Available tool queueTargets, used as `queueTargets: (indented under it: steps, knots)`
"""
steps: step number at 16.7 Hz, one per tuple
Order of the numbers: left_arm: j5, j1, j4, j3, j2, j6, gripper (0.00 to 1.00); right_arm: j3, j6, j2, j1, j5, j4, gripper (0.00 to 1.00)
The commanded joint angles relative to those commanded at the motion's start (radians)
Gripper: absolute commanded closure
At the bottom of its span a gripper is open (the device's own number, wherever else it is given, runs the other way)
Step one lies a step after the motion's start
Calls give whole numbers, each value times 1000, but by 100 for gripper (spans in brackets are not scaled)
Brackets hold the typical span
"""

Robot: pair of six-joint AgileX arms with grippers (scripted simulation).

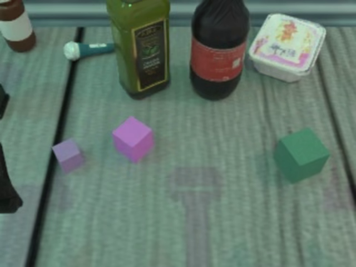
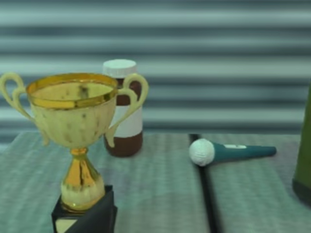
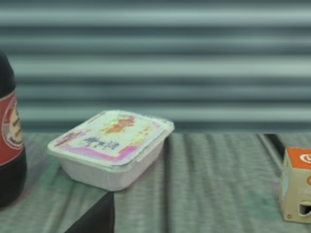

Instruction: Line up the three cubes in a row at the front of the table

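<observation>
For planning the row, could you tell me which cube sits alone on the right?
The dark green cube, the largest; the lavender cube and magenta cube sit together on the left.

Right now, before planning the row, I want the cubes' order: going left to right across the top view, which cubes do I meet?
lavender cube → magenta-pink cube → dark green cube

A tabletop (image 1: 222, 222) of wide grey-green ribbed planks, divided by dark gaps, is seen from above. Behind its far edge, a wall (image 2: 218, 58) of horizontal grey-teal slats is observed in both wrist views. Lighting is even and soft.
</observation>
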Motion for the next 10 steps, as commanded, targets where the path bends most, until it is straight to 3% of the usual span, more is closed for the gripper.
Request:
queueTargets:
  steps: [5,10]
  knots:
    - [-2,-5,-37,61,62,30,0,0,0,0,0,0,0,0]
    - [-2,-35,-213,323,377,173,0,0,0,0,0,0,0,0]
